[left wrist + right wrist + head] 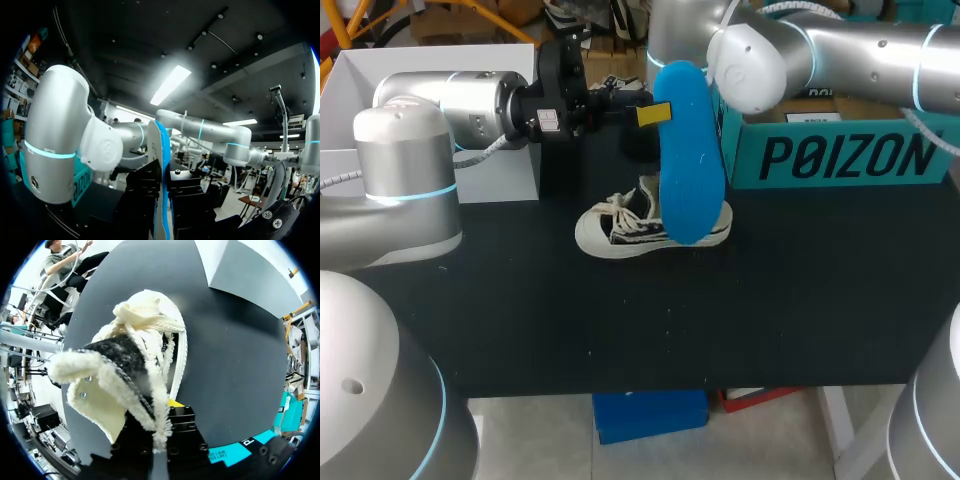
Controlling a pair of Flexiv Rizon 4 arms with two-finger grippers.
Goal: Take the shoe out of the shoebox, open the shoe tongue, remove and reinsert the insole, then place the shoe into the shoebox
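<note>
1. The left gripper (655,113), reaching in from the left above the black table (770,300), is clenched on a long blue foam insole (692,160) and holds it upright in the air, its upper end pinched at the yellow tip.
2. From the left wrist, the insole (161,145) stands edge-on, a thin blue-and-white strip. The left gripper (162,172) has its black fingers (145,185) pressed to both faces, the jaws parted only by the strip.
3. A black canvas shoe with cream fleece lining, cream laces and a white rubber sole (620,228) rests on the table under the insole, toe toward the left arm (450,100). Its heel is partly hidden behind the blue foam.
4. The right arm (840,45) comes down behind the insole to the heel.
5. From the right wrist, the shoe (130,360) has its lining flared open. The right gripper (157,412) grips its fleece-edged wall, one yellow fingertip (175,403) against the outer side by the sole, the other covered by fleece.
6. A teal cardboard shoebox (840,155) stands at the table's right rear, apart from the shoe.
7. A white open box (510,170) sits at the left rear.
</note>
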